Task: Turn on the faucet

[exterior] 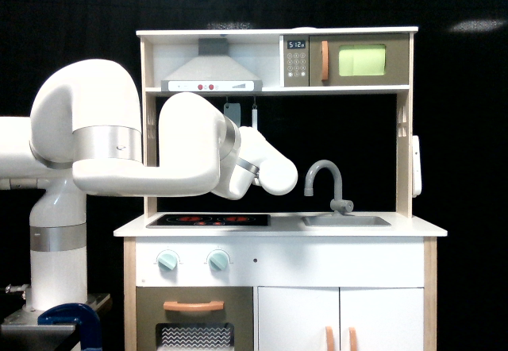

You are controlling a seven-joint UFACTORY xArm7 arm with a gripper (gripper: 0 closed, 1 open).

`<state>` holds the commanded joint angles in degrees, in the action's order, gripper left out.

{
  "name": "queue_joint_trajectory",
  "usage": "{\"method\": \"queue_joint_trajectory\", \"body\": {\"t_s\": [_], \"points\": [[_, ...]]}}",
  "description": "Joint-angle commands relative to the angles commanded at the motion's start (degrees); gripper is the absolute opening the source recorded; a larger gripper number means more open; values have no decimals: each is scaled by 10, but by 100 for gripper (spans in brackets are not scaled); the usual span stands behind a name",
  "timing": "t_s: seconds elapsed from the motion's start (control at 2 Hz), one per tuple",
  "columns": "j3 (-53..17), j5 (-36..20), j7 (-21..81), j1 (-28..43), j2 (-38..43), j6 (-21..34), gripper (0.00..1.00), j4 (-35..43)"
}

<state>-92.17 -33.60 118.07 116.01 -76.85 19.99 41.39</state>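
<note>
toy microwave [355, 60], range hood [211, 75], cooktop [209, 220], sink [346, 221]

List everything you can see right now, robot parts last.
faucet: 1, grey, behind the sink, untouched
sink: 1, grey, counter's right part in the exterior view
hob: 1, black with red rings, counter's left part
knobs: 2, mint green, panel under the hob
hood: 1, grey and white, top shelf left
microwave: 1, green window, orange handle, top shelf right
utensils: 2, grey, hanging under the shelf, partly hidden by the arm
oven handle: 1, orange, lower left door
cupboard handles: 2, orange, lower right doors
arm: 1, white with silver bands, reaching from the left, its end near the spout; gripper not discernible
</note>
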Motion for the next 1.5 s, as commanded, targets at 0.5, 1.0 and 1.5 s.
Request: {"method": "queue_joint_trajectory", "body": {"t_s": [0.5, 1.0, 1.5], "points": [[-27, 46, -28, 7, -3, 47, 100, 52], [-58, 141, -97, 6, -23, 156, 100, 168], [-64, 178, -126, 35, -43, 189, 100, 235]]}}
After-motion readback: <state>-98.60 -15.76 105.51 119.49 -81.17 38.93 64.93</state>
